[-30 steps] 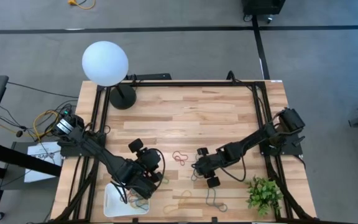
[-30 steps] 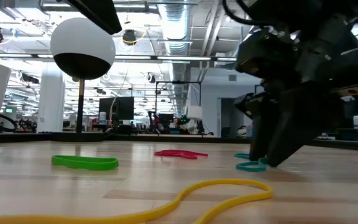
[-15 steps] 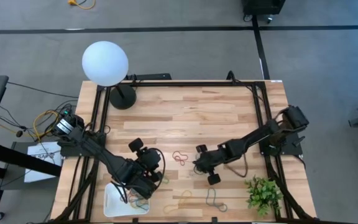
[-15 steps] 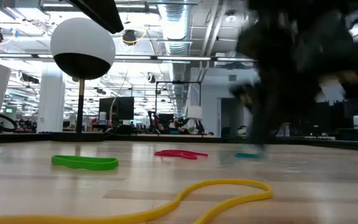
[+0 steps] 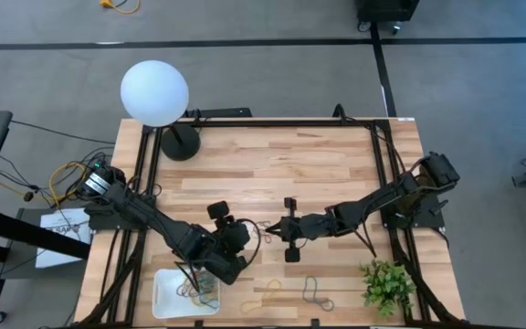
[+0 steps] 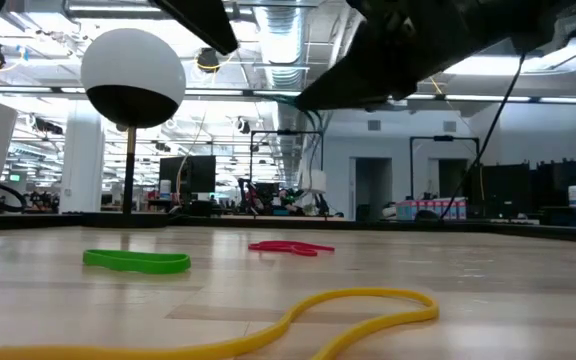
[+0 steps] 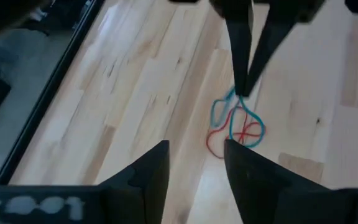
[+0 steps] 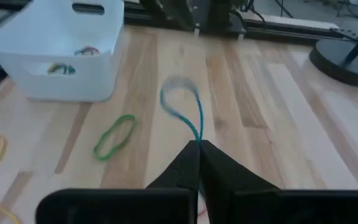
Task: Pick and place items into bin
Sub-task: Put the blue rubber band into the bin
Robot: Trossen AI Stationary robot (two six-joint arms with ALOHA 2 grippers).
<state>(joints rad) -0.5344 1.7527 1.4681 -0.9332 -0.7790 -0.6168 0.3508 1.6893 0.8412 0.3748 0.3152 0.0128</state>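
My right gripper [image 8: 197,149] pinched shut on teal band [image 8: 185,106], lifted above mid-table. My left gripper [image 7: 194,162] close by at mid-table, fingers apart, nothing visible between them. Step: carrying band to left gripper. Next, I judge: close left gripper on band, then open right gripper.

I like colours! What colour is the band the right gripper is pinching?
Teal blue band, shut in the right gripper; the right wrist view shows it best.

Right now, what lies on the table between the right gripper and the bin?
In the right wrist view, the right gripper, shut on a teal band, faces the bin; only a green band lies between.
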